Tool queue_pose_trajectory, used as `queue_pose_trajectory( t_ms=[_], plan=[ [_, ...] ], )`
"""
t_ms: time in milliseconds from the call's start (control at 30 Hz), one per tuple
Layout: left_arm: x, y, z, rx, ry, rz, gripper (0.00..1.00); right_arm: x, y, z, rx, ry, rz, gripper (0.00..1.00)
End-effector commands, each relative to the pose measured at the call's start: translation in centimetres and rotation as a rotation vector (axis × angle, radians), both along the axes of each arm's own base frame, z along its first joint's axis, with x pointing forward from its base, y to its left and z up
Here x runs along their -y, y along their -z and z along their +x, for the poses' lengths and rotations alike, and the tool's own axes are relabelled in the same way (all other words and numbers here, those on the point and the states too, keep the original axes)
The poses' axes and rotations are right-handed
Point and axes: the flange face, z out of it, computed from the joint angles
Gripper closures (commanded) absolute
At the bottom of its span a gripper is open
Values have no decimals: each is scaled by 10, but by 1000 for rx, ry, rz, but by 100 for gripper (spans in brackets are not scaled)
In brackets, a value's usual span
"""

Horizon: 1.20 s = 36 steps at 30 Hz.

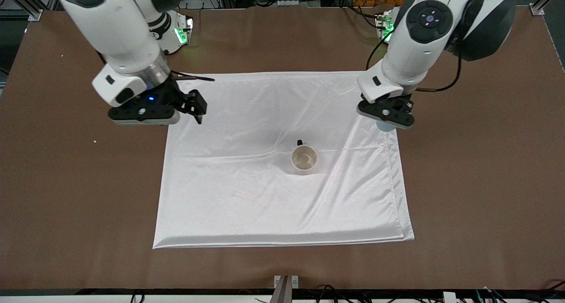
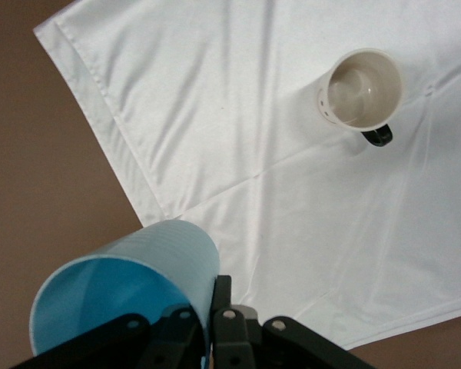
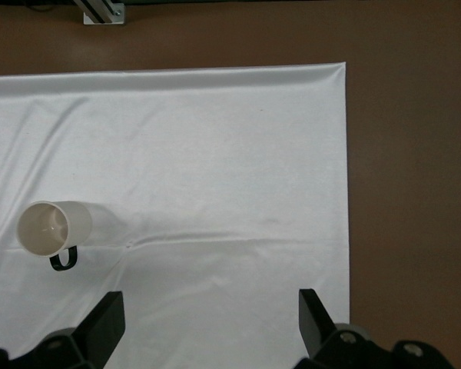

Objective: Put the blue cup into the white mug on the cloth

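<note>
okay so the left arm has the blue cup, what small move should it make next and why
Probably carry the blue cup sideways toward the right arm's end until it hangs over the white mug. The left gripper holds the cup over the edge of the cloth, well off the mug, which stands upright and empty mid-cloth. The right gripper is moving, open, over the cloth's other edge.

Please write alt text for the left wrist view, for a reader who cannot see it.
The left gripper holds a blue cup by its rim, over the edge of a white cloth. A white mug stands upright and empty on the cloth, with brown table beside it.
</note>
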Motion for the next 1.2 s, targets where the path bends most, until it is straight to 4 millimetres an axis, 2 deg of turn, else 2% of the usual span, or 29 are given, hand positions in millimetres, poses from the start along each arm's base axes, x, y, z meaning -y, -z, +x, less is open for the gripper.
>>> queue_pose_trajectory(
  t_ms=[0,67,200,267,433,567,633,833,900,1167],
  plan=[
    [44,12,10,-21,87,-11,100,65,-15,-6,-39,-10,12,0],
    [54,20,15,-28,100,-14,100,88,-21,-5,-46,16,4,0],
    [92,37,7,-35,162,-14,100,130,-31,-3,-49,62,-7,0],
    [104,46,9,-45,177,-21,100,154,-37,-2,-38,54,-10,0],
    [122,71,16,-27,207,-48,100,208,-40,4,-31,-22,-28,0],
    [150,94,6,-9,256,-45,100,241,-33,1,-49,-52,-38,0],
    [163,105,2,4,272,-55,100,247,-30,-1,-55,-66,-38,0],
    [184,136,-1,19,260,-85,100,253,-29,-1,-57,-56,-38,0],
    [185,148,1,22,263,-81,100,255,-28,-1,-60,-53,-38,0],
    [194,173,5,53,305,-63,100,261,-27,0,-60,-48,-32,0]
  ],
)
